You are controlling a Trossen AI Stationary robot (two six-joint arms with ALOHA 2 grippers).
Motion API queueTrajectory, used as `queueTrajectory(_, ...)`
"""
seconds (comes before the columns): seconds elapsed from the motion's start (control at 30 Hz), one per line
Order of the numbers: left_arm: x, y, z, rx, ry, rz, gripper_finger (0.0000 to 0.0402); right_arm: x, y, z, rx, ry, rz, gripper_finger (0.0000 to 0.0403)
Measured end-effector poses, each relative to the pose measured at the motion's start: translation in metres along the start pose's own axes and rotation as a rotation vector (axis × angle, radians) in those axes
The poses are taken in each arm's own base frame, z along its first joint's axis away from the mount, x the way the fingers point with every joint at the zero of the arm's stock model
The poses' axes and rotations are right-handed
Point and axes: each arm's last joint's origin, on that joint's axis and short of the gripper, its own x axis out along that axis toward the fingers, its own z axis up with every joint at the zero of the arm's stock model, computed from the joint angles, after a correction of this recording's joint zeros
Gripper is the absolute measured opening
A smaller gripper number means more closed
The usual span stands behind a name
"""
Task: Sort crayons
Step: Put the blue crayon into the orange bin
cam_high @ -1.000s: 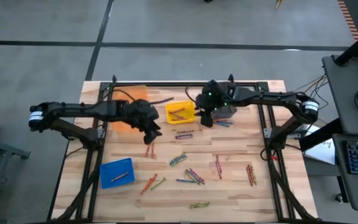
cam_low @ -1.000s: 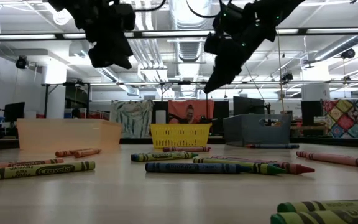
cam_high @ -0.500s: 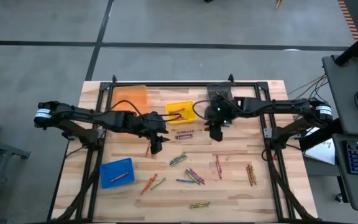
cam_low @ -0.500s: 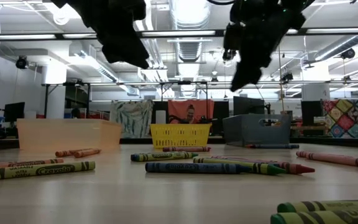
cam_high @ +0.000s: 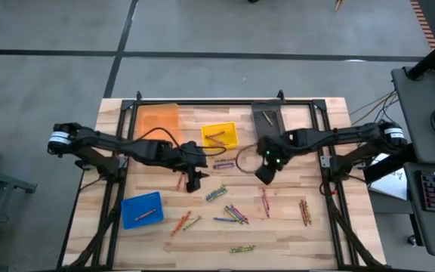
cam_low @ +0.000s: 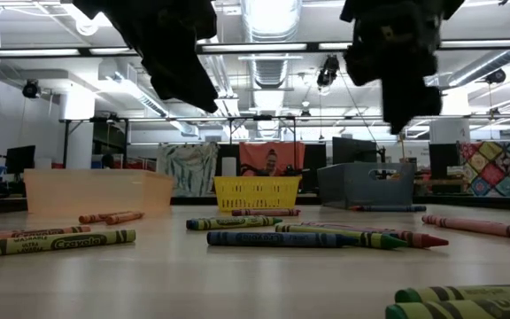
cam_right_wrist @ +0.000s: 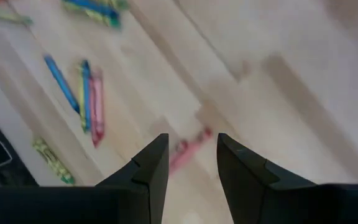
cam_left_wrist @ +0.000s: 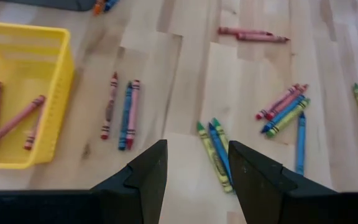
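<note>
Both arms look between picks; crayons [cam_high: 232,214] lie scattered across lower centre of the table [cam_high: 323,234]; left gripper [cam_high: 195,183] and right gripper [cam_high: 263,177] hang released, empty; next: descend onto one crayon.

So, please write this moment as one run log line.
left gripper: open, empty, above table | right gripper: open, empty, above table | crayons: scattered

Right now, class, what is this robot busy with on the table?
Two arms are sorting crayons scattered over a wooden table into bins. The left gripper and right gripper both hang open and empty above the middle of the table, over loose crayons. The yellow bin and blue bin already hold a few; most crayons lie unsorted on the wood.
</note>
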Motion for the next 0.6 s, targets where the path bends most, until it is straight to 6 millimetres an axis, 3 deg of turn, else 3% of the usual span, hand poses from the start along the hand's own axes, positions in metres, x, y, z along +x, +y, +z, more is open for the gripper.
queueTrajectory(0.6, 0.008, -0.04, -0.008, 0.097, -0.03, -0.106, 0.0152, 0.034, 0.04, -0.051, 0.095, 0.102, -0.119, 0.0123)
